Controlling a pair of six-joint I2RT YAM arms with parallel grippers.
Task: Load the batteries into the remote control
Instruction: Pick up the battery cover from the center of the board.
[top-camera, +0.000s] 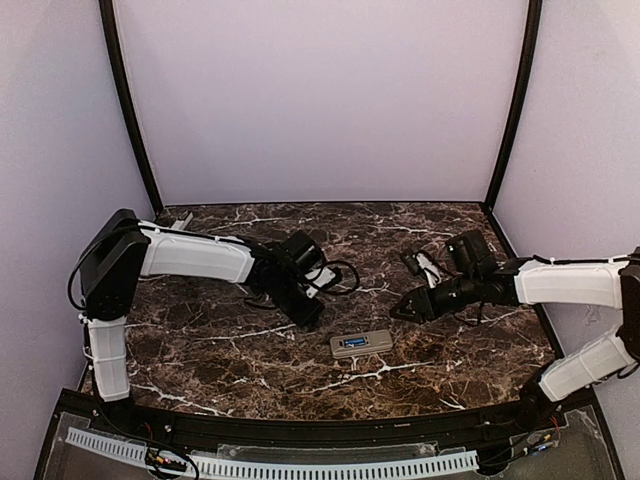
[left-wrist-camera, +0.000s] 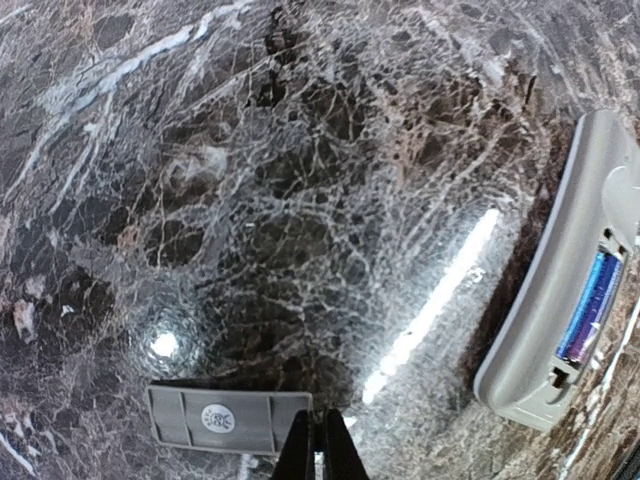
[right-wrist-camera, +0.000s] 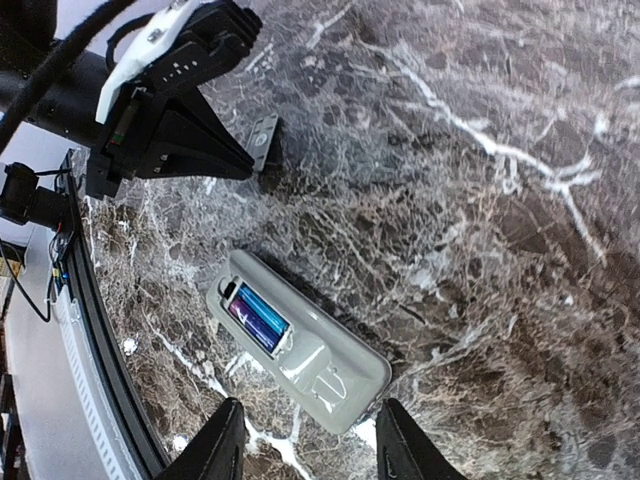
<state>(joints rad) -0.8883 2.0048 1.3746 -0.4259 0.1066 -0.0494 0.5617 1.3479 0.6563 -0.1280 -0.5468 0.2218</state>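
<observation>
The remote control (top-camera: 362, 344) lies back up on the marble table, its battery bay uncovered. Two blue batteries (right-wrist-camera: 258, 318) sit side by side in the bay, also seen as blue batteries (left-wrist-camera: 590, 305) inside the remote control (left-wrist-camera: 575, 290). A flat grey battery cover (left-wrist-camera: 225, 418) lies on the table left of the remote. My left gripper (left-wrist-camera: 321, 455) is shut, its tips at the cover's right end; a pinch on it does not show. My right gripper (right-wrist-camera: 310, 450) is open, its fingers held in the air off the plain end of the remote control (right-wrist-camera: 310, 350), clear of it.
Black cables (top-camera: 340, 275) loop from the left arm. The table's near edge has a black rail (right-wrist-camera: 85, 300) close to the remote. Dark uprights and pale walls close in the back and sides.
</observation>
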